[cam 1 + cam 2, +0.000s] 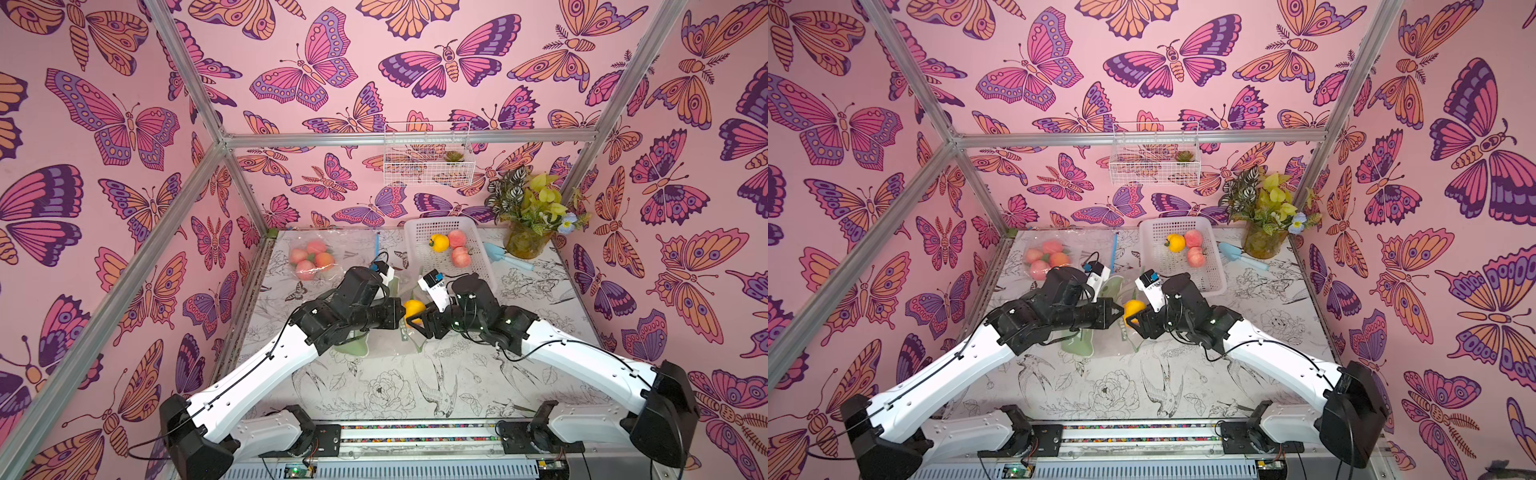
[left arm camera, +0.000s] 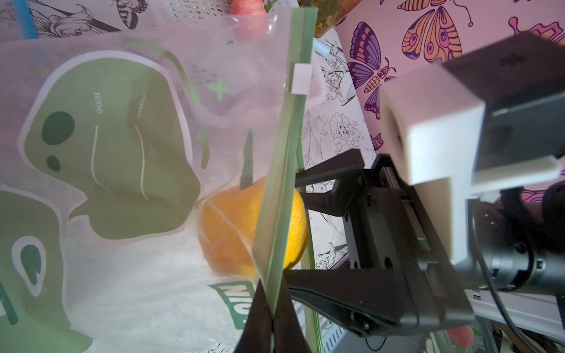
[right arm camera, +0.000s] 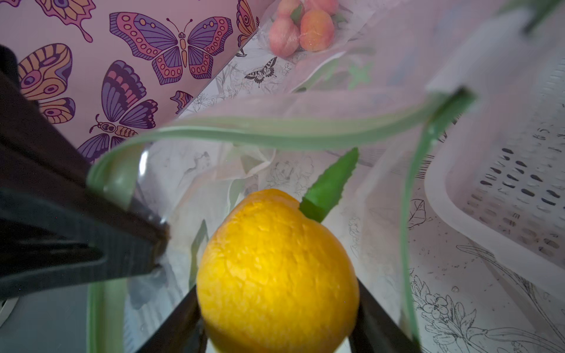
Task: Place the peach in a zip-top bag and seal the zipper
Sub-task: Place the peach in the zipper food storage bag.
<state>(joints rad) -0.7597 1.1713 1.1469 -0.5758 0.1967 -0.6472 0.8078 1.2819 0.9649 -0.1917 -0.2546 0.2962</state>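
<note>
Now, left tool (image 2: 271, 301) pinching bag (image 2: 137, 259) at rim, right tool (image 3: 275, 324) spread, clasping yellow peach (image 3: 275, 259).

Both top views look down from high above the near edge of the table (image 1: 374, 386) and face the back wall (image 1: 374, 83). They are far off and show almost the same picture: the whole table and the basket (image 1: 1204, 278). The left wrist camera sits very close to the bag (image 2: 122, 152), looking along the left gripper (image 2: 270, 293). The right wrist camera faces it from across, very close to the yellow peach (image 3: 275, 269). Both wrist views share the bag and the peach.
</note>
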